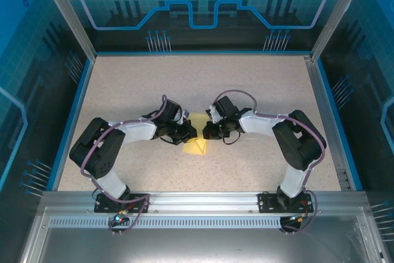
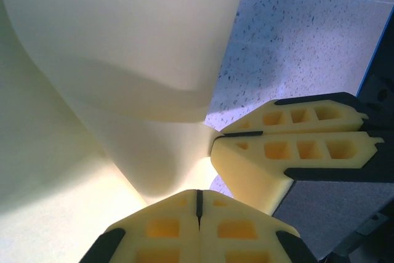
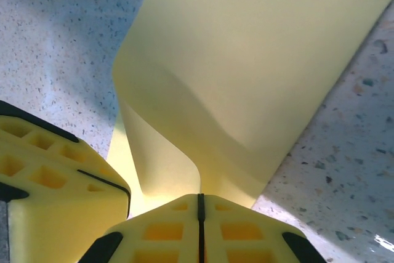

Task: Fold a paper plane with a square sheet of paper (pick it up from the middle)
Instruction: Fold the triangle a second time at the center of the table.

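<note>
We see 2 white-and-black robot arms on the speckled beige tabletop [image 1: 184, 84]. The left arm [image 1: 117, 143] rises from its base at the near edge, bends at the elbow and reaches right, toward the middle of the table, with its wrist held low. Its left gripper [image 1: 189, 132] points right. In the left wrist view the 2 yellow fingers of this gripper [image 2: 198, 194] are pressed together, clamped on the paper, which rises straight out of their seam.

Between the 2 grippers sits 1 thin bright-yellow sheet of paper [image 1: 197, 138], at the centre of the table. It is bent, not flat: from the pinch it curves up in 2 layers [image 2: 123, 60], while a pointed part lies on the table just near of the grippers.

The right arm [image 1: 289, 133] mirrors the left one, elbow bent and forearm reaching left. Its right gripper [image 1: 206, 130] faces the left one, and the tips are just beside each other [image 2: 218, 138]. Its 2 fingers [image 3: 198, 198] are also closed together, pinching the same sheet [image 3: 246, 60], with the left gripper's [image 3: 120, 190] fingers alongside at the left.
</note>
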